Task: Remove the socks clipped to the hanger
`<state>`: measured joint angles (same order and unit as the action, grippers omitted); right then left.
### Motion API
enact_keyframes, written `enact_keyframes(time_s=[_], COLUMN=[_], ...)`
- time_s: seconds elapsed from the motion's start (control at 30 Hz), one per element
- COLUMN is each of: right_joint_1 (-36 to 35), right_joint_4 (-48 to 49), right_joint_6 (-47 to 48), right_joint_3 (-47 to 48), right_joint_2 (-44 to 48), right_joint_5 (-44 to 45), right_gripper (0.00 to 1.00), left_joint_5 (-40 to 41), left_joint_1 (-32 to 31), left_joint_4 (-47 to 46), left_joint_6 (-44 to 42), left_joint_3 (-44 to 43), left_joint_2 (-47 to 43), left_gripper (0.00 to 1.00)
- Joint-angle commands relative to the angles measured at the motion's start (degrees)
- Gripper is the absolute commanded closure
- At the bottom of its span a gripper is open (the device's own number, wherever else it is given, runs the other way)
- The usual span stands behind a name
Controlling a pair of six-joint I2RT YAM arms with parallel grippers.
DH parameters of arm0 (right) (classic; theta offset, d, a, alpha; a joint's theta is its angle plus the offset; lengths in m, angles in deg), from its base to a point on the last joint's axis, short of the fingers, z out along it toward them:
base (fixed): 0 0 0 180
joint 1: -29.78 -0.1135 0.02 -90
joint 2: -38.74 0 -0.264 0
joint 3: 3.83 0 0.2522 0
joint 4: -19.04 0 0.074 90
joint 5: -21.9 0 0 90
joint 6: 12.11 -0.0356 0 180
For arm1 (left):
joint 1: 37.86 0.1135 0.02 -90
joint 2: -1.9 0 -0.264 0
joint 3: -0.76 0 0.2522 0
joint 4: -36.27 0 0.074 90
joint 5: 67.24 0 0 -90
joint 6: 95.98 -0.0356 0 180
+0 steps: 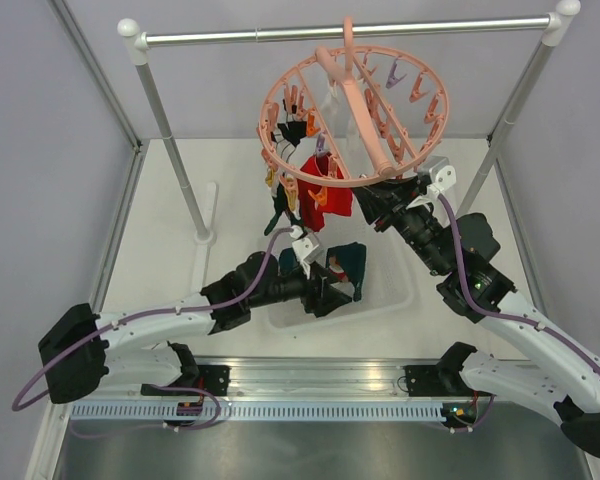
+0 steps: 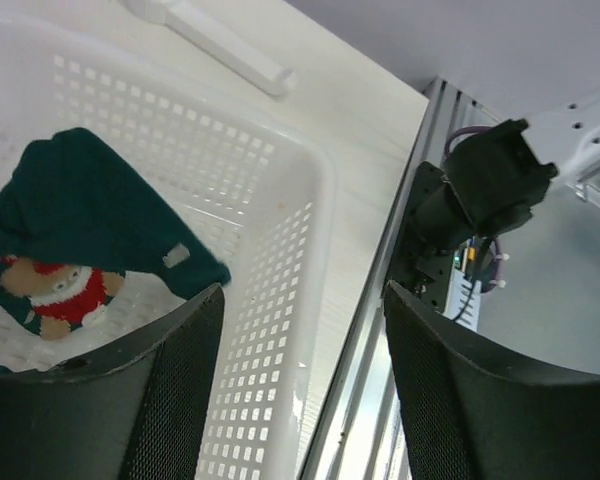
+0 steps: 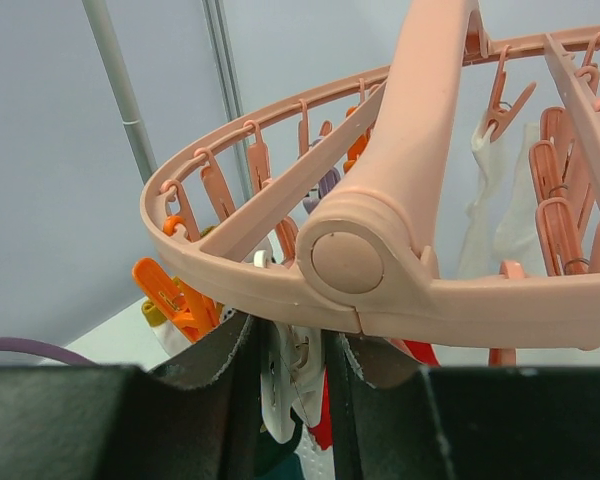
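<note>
The salmon-pink hanger (image 1: 363,115) hangs by its hook from the rail, with several socks clipped under its near-left rim. Among them are a red sock (image 1: 325,182) and dark teal socks (image 1: 284,208). White socks (image 3: 500,205) hang at the far side. My right gripper (image 1: 377,195) reaches up under the ring (image 3: 280,285). In the right wrist view this gripper (image 3: 295,370) is shut on a white clip (image 3: 285,390), with a strip of the red sock (image 3: 321,425) just behind it. My left gripper (image 1: 346,286) stands open over the tray's near rim. A teal sock (image 2: 70,215) with a Santa bear lies in the tray, clear of the open left gripper (image 2: 300,385).
The white perforated tray (image 1: 392,298) sits on the table below the hanger. The silver rail (image 1: 280,34) spans the back on two slanted poles; the left pole (image 1: 175,150) stands close to the hanger. An orange clip (image 3: 170,295) dangles left of my right fingers.
</note>
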<state>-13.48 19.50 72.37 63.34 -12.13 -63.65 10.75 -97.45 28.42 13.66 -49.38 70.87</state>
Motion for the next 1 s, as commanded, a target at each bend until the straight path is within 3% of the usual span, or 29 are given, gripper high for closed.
enact_keyframes(time_s=[0.0, 0.2, 0.47, 0.8, 0.97], right_joint_1=[0.20, 0.20, 0.29, 0.20, 0.29], right_joint_4=[0.29, -0.07, -0.86, -1.39, -1.56], right_joint_6=[0.86, 1.21, 1.48, 1.56, 1.56], right_joint_3=[2.40, 2.49, 2.93, 3.11, 3.28], right_joint_2=[0.77, 0.86, 0.95, 1.21, 1.21], right_joint_5=[1.09, 1.53, 1.62, 2.06, 2.06], right_gripper=[0.94, 0.94, 0.94, 0.94, 0.94], left_joint_5=[-4.51, 4.08, 26.76, 42.58, 44.18], left_joint_1=[-0.26, -0.26, -0.17, -0.17, -0.08], left_joint_4=[-2.83, 1.82, 7.01, 15.10, 13.52], left_joint_6=[-1.89, -0.48, 3.65, 9.97, 10.95], left_joint_3=[1.57, 4.03, 10.89, 8.35, 6.42], left_joint_2=[-6.38, -16.40, -27.04, -21.25, -15.10], left_gripper=[0.31, 0.36, 0.37, 0.37, 0.31])
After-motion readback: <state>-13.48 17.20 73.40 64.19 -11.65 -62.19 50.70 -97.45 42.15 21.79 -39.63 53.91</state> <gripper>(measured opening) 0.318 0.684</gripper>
